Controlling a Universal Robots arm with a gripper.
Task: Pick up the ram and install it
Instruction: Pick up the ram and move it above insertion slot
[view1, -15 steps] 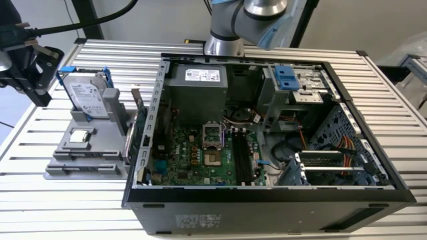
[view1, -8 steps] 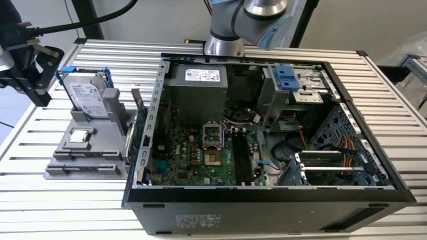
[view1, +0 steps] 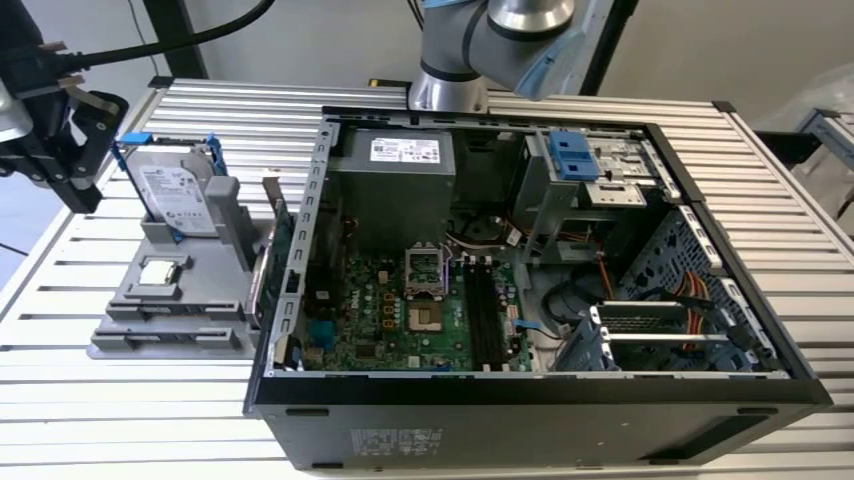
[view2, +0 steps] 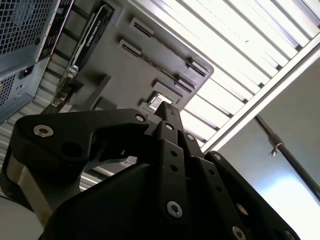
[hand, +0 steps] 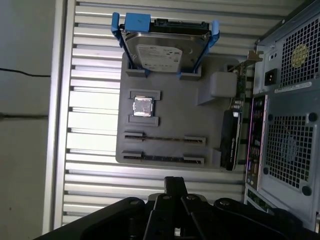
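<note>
Two thin dark ram sticks stand on edge in the slots of the grey holder (hand: 170, 115); the nearer ram (hand: 164, 158) lies just ahead of my gripper (hand: 175, 184) in the first wrist view. The other ram (hand: 164, 138) sits one slot further. In the second wrist view the ram slots (view2: 165, 52) show beyond the gripper (view2: 167, 111), whose fingers are shut together with nothing between them. In the exterior view the gripper (view1: 78, 190) hangs above the table at the exterior view's left, beside the holder (view1: 160, 335) and apart from it.
The holder also carries a silver hard drive in a blue frame (view1: 174, 190), a square processor chip (view1: 160, 270) and a black card (hand: 231, 140) on edge. The open computer case (view1: 534, 390) stands right next to it, motherboard (view1: 400, 315) exposed. The slatted table (view1: 80, 400) lies all around.
</note>
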